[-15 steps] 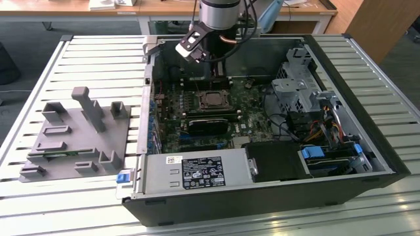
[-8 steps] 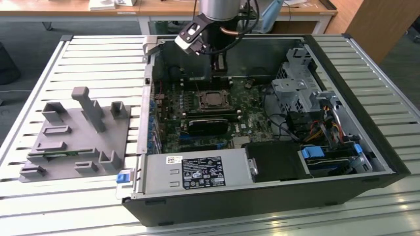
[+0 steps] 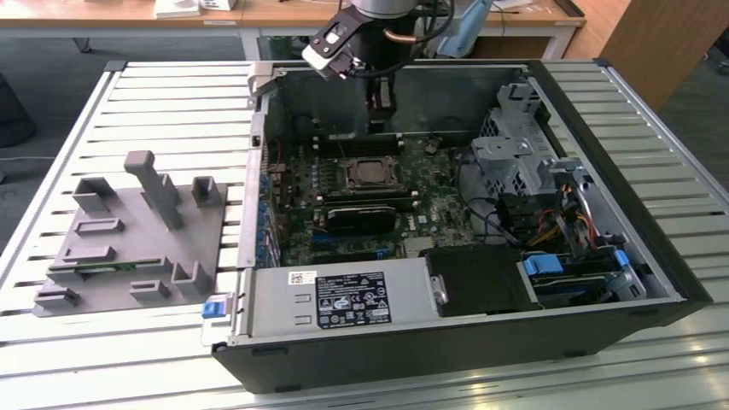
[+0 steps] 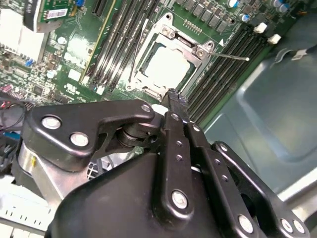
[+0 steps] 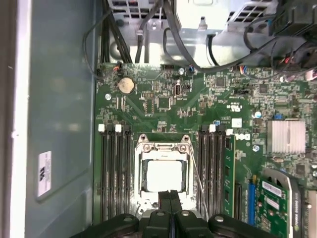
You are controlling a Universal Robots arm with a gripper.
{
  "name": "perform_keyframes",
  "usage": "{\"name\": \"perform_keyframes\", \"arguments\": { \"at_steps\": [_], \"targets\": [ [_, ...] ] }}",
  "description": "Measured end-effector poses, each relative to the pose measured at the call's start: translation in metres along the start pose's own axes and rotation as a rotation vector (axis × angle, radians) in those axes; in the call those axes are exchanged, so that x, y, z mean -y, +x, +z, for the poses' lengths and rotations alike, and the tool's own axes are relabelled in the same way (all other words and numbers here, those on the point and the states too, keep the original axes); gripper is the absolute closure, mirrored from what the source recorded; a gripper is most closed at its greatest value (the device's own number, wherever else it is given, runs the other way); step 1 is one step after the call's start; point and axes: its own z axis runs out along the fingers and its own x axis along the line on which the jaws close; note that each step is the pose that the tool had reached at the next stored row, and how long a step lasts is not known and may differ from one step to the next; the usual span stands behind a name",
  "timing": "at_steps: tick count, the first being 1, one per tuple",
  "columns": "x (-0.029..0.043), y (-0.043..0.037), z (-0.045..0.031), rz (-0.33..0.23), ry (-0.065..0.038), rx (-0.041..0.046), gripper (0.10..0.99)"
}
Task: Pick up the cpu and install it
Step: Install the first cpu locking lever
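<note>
Now cpu (image 5: 166, 176) seated in socket (image 5: 163, 148), claw (image 5: 170, 198) closed above.

A: Open PC case (image 3: 638, 282) lies on slatted surface (image 3: 171, 102); motherboard (image 3: 445, 213) exposed.
B: Grey plastic tray (image 3: 125, 256) sits apart, toward the exterior view's left. Coin cell (image 5: 126, 85), heatsink (image 5: 286, 136) and empty memory slots (image 5: 115, 168) on board.
</note>
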Motion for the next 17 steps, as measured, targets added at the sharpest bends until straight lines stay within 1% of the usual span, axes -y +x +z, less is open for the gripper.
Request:
{"name": "perform_keyframes", "arguments": {
  "at_steps": [3, 6, 13, 17],
  "targets": [
    [-0.0001, -0.0001, -0.0065, 0.0, 0.0, 0.0001, 0.98],
    [-0.0002, -0.0001, -0.0074, -0.004, 0.0, -0.0002, 0.98],
    [-0.0001, -0.0001, -0.0063, -0.127, -0.002, -0.0027, 0.98],
    [-0.0001, 0.0, -0.0051, -0.197, -0.002, -0.0028, 0.98]
  ]
}}
